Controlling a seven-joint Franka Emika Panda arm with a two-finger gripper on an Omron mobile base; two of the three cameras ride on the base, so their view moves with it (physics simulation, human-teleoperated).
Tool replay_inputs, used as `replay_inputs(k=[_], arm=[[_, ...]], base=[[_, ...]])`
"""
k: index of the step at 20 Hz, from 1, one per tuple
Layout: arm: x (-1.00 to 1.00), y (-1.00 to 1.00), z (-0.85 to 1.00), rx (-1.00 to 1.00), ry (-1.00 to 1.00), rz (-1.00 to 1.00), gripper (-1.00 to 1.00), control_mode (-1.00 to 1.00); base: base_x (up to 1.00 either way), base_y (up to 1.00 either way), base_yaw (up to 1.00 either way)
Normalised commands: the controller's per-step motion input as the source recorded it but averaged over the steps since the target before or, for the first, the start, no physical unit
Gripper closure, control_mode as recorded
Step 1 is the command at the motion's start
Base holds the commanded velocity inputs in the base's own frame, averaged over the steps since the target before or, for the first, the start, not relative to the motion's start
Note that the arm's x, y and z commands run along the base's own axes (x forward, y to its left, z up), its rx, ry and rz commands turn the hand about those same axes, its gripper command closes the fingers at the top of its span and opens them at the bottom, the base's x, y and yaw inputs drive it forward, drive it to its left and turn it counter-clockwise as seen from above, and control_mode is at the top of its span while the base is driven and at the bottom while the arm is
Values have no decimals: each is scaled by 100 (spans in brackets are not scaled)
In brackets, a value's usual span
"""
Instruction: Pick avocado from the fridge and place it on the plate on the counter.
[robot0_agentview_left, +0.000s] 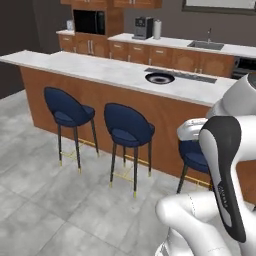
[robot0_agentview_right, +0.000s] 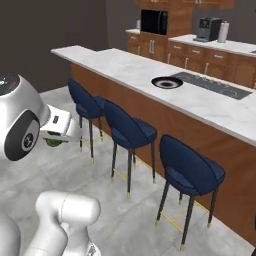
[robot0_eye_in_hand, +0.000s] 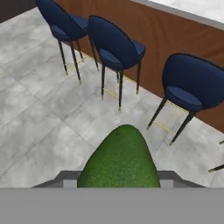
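Hand view shows the avocado (robot0_eye_in_hand: 120, 159) clamped in my gripper (robot0_eye_in_hand: 118, 180), above the floor and well apart from the plate (robot0_agentview_left: 159, 78) on the counter (robot0_agentview_left: 100, 67). Its pointed oval shape could slip, or the stools (robot0_agentview_left: 127, 130) could block my reach.

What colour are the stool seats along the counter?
Dark navy blue stool seats, on thin dark legs; clearest in the right base view.

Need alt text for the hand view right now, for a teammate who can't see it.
A green avocado sits gripped in the pincer at the bottom of the hand view. Beyond it, three navy stools stand on grey floor tiles along the counter with its brown wood base.
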Motion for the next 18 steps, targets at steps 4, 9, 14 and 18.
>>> replay_inputs(k=[4, 9, 14, 18], arm=[[0, 0, 0, 0, 0, 0, 100, 100], [0, 0, 0, 0, 0, 0, 100, 100], [0, 0, 0, 0, 0, 0, 100, 100], [0, 0, 0, 0, 0, 0, 100, 100]], base=[[100, 100, -38], [92, 100, -43], [86, 93, -43], [71, 62, -50]])
